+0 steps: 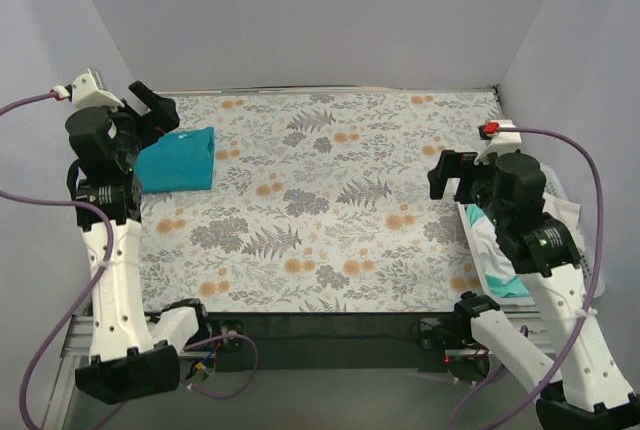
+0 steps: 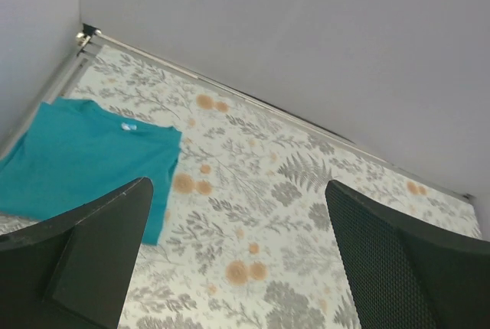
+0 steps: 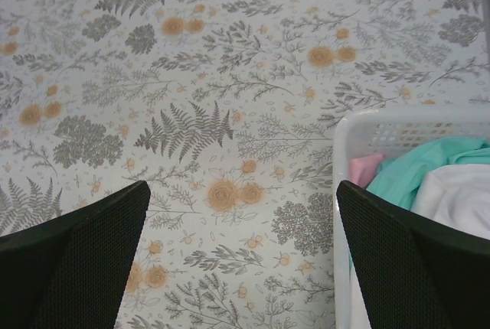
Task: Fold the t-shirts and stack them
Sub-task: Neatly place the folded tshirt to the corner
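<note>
Left gripper and right gripper: spread wide, empty. Teal t-shirt: folded flat, neck label at far edge, longer side left to right.

Left wrist view: the folded teal-blue cloth t-shirt runs off the frame's left edge, and its lower stretch vanishes behind the left gripper's black padded finger at lower left. There's the small pale neck label, far too tiny to read.

Right wrist view, lower right: the white slotted plastic basket is chopped by the right and bottom edges, with the right gripper's black mesh finger masking its lower part. Inside, some pale aqua cloth, some white cloth and a pink scrap are bunched and cut off, garment shapes untellable.

From above, the white-and-black right arm covers most of that basket. The left arm hides the teal shirt's left edge.
</note>
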{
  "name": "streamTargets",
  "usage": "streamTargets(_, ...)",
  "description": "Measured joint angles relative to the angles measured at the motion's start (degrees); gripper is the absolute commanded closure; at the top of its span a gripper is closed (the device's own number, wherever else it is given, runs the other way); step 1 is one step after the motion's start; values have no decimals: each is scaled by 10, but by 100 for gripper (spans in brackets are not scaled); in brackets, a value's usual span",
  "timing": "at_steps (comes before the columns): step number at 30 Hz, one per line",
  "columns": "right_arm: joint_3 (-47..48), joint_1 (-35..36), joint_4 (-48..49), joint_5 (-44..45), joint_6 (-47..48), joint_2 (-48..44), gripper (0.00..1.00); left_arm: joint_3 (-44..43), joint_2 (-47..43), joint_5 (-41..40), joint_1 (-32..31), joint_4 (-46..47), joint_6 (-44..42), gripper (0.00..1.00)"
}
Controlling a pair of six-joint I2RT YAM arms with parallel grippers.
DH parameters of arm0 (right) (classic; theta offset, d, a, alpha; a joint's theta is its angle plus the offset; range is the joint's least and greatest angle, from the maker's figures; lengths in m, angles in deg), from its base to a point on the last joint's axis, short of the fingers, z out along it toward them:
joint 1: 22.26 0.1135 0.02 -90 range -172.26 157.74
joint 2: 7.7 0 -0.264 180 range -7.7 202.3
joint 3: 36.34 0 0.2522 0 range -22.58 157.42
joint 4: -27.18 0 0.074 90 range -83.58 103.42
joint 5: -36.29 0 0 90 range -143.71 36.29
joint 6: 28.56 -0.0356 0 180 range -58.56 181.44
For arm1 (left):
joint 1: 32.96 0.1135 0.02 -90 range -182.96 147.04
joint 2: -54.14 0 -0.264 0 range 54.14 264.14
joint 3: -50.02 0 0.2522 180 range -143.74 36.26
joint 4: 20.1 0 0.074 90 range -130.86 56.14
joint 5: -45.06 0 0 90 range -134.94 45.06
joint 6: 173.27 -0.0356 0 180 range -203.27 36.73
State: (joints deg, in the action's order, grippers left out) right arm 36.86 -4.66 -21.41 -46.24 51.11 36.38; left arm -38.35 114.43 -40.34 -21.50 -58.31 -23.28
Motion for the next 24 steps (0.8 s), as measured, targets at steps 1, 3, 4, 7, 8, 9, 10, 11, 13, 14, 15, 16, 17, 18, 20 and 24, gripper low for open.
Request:
streamTargets(1,4,3,-4,12,0,-14,2,0,-17,9,-2,-18,4,11)
streamTargets(3,12,11,-10,36,2,-47,2,-3,-53,7,-21,-60,5,11)
streamTargets(4,13,14,-11,42,3,-54,2,-7,-67,1,-35,-85,6,11)
streamTargets(7,14,20,-14,67,14,-100,2,-10,-108,-36,-99,-135,11,10)
streamTargets(8,16,20,-14,76,18,-114,2,-8,-121,-45,-118,-147,14,9)
streamTargets(9,17,20,-13,85,22,-125,2,-2,-142,-58,-137,-156,16,7)
streamTargets(10,16,20,-13,94,27,-137,2,8,-163,-69,-148,-161,19,7)
streamTargets(11,16,20,-13,104,31,-148,2,20,-187,-83,-157,-165,22,5)
streamTargets(13,16,20,-13,120,36,-163,2,43,-238,-106,-166,-169,25,5)
streamTargets(14,16,20,-12,126,37,-170,2,55,-263,-117,-169,-168,25,4)
streamTargets(15,15,20,-12,132,37,-175,2,66,-289,-128,-170,-170,25,3)
streamTargets(16,14,20,-12,136,37,-179,2,76,-311,-137,-171,-167,26,2)
streamTargets(17,12,20,-11,138,37,-183,2,87,-331,-146,-171,-165,27,2)
streamTargets(18,9,20,-10,139,37,-186,2,103,-353,-155,-172,-156,29,2)
streamTargets(20,3,20,-11,142,39,-190,2,128,-381,-169,-172,-143,30,2)
streamTargets(24,-4,20,-11,145,45,-190,2,181,-413,-192,-172,-112,39,2)
